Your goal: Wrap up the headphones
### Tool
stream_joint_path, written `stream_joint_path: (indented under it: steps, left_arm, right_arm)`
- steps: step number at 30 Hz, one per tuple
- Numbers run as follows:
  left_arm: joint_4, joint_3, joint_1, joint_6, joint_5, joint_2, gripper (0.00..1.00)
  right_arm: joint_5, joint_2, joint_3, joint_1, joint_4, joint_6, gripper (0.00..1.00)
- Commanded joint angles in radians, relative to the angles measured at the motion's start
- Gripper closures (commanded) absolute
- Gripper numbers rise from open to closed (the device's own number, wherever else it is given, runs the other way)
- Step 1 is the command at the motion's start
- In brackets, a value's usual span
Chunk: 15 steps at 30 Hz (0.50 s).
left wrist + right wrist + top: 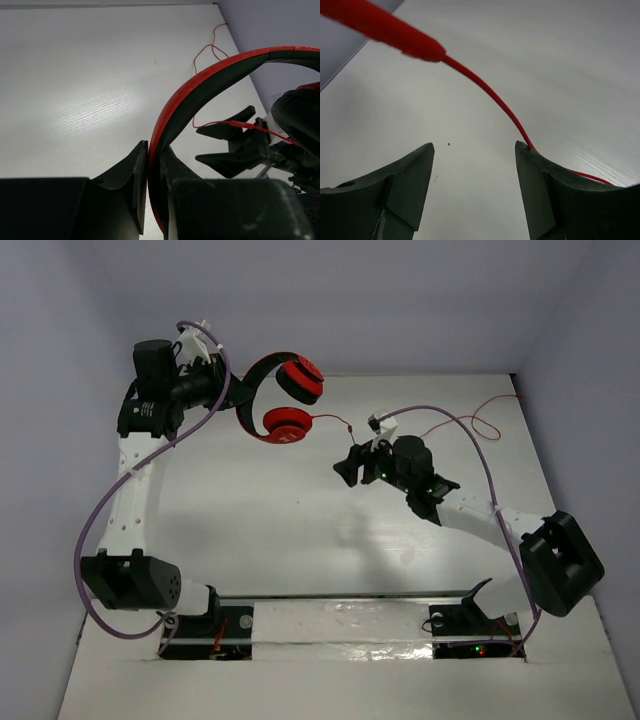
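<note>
The red headphones point(288, 400) hang above the far left of the table, held by their black-and-red headband point(200, 85). My left gripper point(232, 390) is shut on that headband point(247, 390); in the left wrist view the band is pinched between the two black fingers point(132, 180). The thin red cable point(338, 421) runs from the lower ear cup point(287, 424) to my right gripper point(350, 466), then on to a loose loop point(485, 422) at the far right. My right gripper point(474, 150) is open; the cable point(490, 95) drapes over its right finger point(540, 190), outside the gap.
Thick purple robot cables point(150, 465) loop along both arms point(470, 440). The white table point(300, 540) is walled by pale panels at the back and sides. The right arm's open gripper also shows in the left wrist view point(235, 145).
</note>
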Motion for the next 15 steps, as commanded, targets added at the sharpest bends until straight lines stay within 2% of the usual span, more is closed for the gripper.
stream_joint_path:
  steps: [1,2,3,4,6,9,11,14,15]
  left_arm:
    - [0.068,0.057,-0.002,-0.062,0.083,-0.070,1.00]
    - [0.079,0.057,-0.002,-0.070,0.092,-0.077,1.00]
    - [0.094,0.059,-0.002,-0.087,0.103,-0.077,1.00]
    - [0.094,0.062,-0.002,-0.090,0.086,-0.081,1.00]
    - [0.081,0.077,-0.002,-0.084,-0.005,-0.075,1.00]
    - [0.123,0.064,-0.002,-0.105,-0.021,-0.055,1.00]
    - [0.133,0.068,-0.002,-0.125,-0.020,-0.038,1.00]
    - [0.123,0.106,-0.002,-0.125,-0.028,-0.015,1.00]
    - [0.123,0.114,-0.002,-0.125,-0.024,-0.014,1.00]
  right_arm:
    - [0.077,-0.016,0.010,-0.022,0.159,-0.046,0.29]
    - [0.085,-0.017,0.003,-0.037,0.179,-0.046,0.31]
    - [0.076,-0.020,0.005,-0.037,0.163,-0.051,0.52]
    - [0.067,-0.026,0.015,-0.046,0.143,-0.060,0.67]
    - [-0.025,-0.054,0.020,-0.046,0.097,-0.059,0.89]
    - [-0.151,-0.123,-0.013,-0.046,0.092,-0.008,1.00]
    - [-0.136,-0.174,-0.116,-0.046,0.176,0.044,1.00]
    - [-0.035,-0.263,-0.237,-0.046,0.314,0.093,1.00]
    - [-0.013,-0.269,-0.242,-0.046,0.317,0.095,0.96]
